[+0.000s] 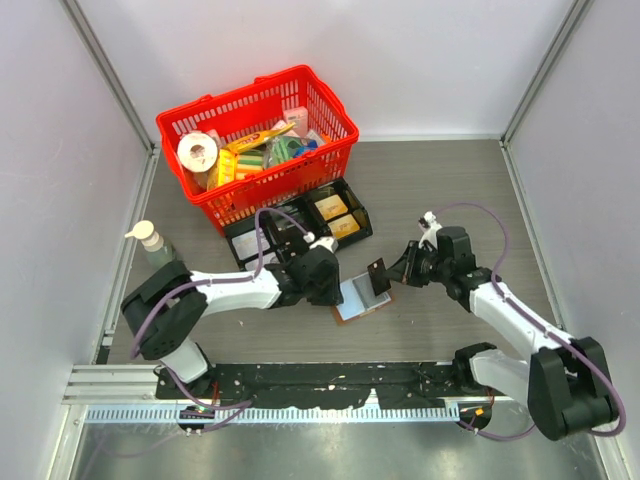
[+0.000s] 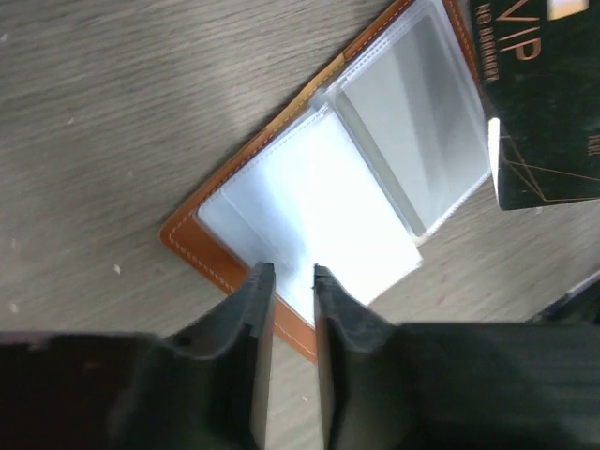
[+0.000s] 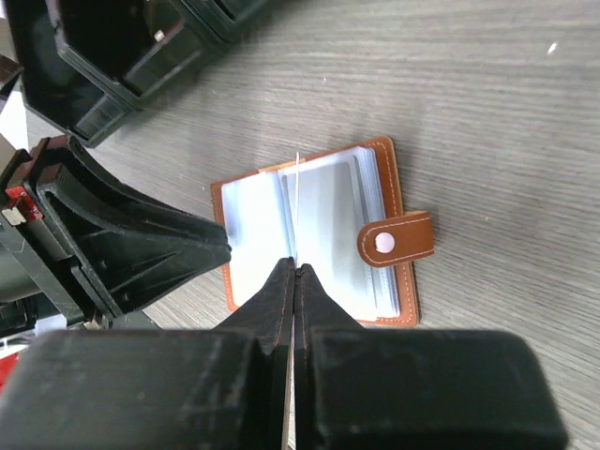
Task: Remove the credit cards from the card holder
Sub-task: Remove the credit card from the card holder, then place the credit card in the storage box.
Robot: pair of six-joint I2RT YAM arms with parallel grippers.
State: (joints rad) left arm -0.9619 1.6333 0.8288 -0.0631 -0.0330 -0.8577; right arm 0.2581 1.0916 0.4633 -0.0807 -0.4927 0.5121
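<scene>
Worktop (image 1: 450,190) of grey wood grain fills the middle of the top view, closed in by pale walls (image 1: 420,50). A red basket (image 1: 285,185) of packets sits at upper left, with a black tray (image 1: 243,243) just below it and a pump bottle (image 1: 152,243) at the left edge. The card holder (image 1: 362,297) lies open at centre, flat on the worktop. It is brown with stitched edges, clear pale sleeves and a snap strap (image 3: 398,239). The left gripper (image 2: 289,277), its fingers a narrow gap apart and clasping nothing, sits over the holder's edge. The right gripper (image 3: 293,267) is pinched tight on a black credit card (image 2: 548,112) lettered VIP, held over the holder.
</scene>
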